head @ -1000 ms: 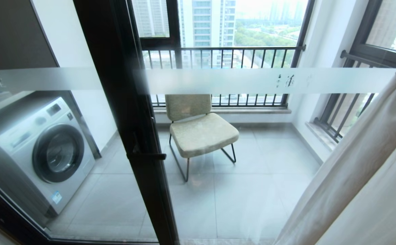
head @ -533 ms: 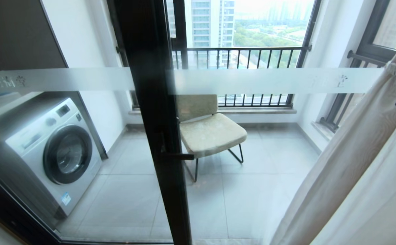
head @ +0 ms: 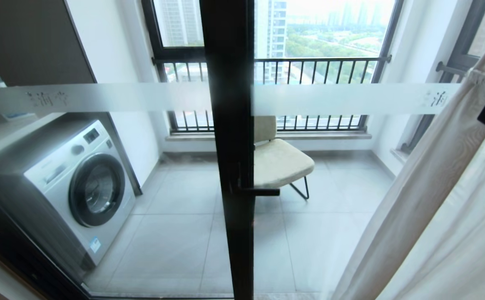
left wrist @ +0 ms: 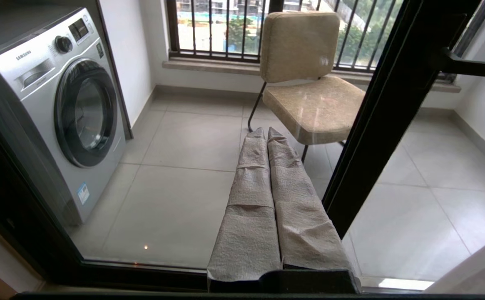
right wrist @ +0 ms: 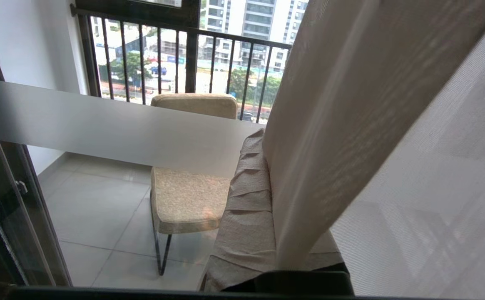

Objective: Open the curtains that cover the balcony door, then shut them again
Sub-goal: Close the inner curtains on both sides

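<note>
The right end effector (right wrist: 267, 137) is seen in its wrist view with cloth-wrapped fingers (right wrist: 246, 200) pressed together, and the edge of the curtains (right wrist: 329, 125) is clamped between them, the beige fold running up from the closed tips; only one wrapped finger is clearly exposed, the other being hidden behind the cloth. In the head view this end effector appears only as a dark part at the far right edge, against the gathered curtains, which hang slantwise along the right side, with a sheer white layer (head: 467, 233) spread beside the thicker fold. The left end effector (left wrist: 267, 135) is held low in front of the glass, its two wrapped fingers closed against each other with nothing between them. The balcony door (head: 230, 166) is left almost wholly uncovered: its thick black frame stands upright in the middle of the head view, with a black handle (head: 259, 191) on it and a frosted band (head: 350, 99) crossing the glass. Behind the glass, a beige chair (head: 282, 162) is seen on the tiled balcony floor (head: 175, 233), a washing machine (head: 75, 187) at the left, and a barred railing (head: 321, 71) at the back.
</note>
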Robot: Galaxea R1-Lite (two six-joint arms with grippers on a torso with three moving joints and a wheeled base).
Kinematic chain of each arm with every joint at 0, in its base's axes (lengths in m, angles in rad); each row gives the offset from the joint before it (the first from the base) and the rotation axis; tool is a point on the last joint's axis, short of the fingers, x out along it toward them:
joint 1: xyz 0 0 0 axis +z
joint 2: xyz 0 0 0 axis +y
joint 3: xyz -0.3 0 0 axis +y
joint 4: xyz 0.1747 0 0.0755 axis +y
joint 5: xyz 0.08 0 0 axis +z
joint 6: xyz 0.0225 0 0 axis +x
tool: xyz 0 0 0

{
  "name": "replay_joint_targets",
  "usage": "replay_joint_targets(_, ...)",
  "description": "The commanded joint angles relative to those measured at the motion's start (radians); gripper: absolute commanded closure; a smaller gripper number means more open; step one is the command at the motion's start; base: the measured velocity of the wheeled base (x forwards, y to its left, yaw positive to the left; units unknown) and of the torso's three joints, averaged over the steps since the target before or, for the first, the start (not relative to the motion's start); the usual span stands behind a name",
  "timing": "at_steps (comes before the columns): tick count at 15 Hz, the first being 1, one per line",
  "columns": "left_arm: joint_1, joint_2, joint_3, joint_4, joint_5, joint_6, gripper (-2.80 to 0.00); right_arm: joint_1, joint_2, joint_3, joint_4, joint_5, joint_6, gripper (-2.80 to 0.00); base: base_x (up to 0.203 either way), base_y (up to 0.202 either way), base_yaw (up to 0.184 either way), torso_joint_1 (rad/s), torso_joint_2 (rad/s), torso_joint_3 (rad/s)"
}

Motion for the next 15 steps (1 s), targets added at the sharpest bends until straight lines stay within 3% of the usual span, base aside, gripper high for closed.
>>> replay_joint_targets(1,0.000,0.000,0.000,0.000,0.000,-0.001,0.00,0.000,0.001,-0.001,-0.004,0.000,-0.002,0.00,0.000,0.191,-0.001,0.002,0.00,0.002)
replay_joint_targets(15,0.000,0.000,0.000,0.000,0.000,0.000,0.00,0.002,0.014,-0.029,-0.001,0.003,-0.005,0.00,0.000,0.192,0.001,0.003,0.00,0.001)
